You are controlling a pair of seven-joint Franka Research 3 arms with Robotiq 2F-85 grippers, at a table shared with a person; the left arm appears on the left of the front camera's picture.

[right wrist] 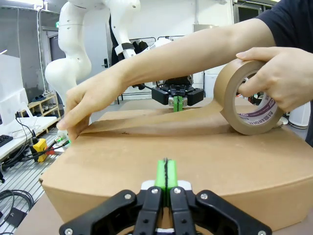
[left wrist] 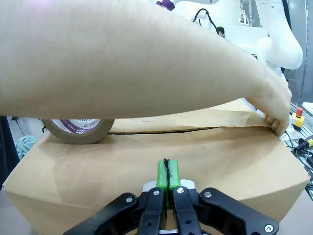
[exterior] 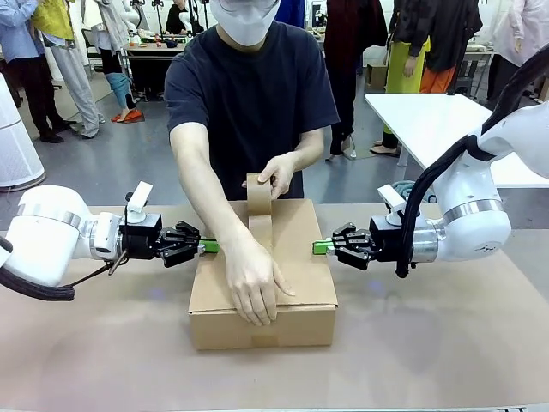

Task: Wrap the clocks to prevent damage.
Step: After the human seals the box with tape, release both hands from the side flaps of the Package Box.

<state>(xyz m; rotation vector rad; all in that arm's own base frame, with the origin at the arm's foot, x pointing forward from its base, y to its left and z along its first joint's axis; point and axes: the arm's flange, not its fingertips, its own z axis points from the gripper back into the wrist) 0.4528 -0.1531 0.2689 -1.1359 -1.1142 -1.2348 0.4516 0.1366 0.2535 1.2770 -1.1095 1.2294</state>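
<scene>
At frame centre, both clenched claws, left claw (exterior: 208, 247) and right claw (exterior: 319, 247), brace the cardboard box (exterior: 262, 296) while a person's hand (exterior: 250, 283) presses tape (exterior: 260, 199) along its seam.

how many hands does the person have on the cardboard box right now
2. One hand lies flat on the near end of the cardboard box top, pressing the tape strip down. The other hand holds the brown packing tape roll at the box's far edge.
</scene>
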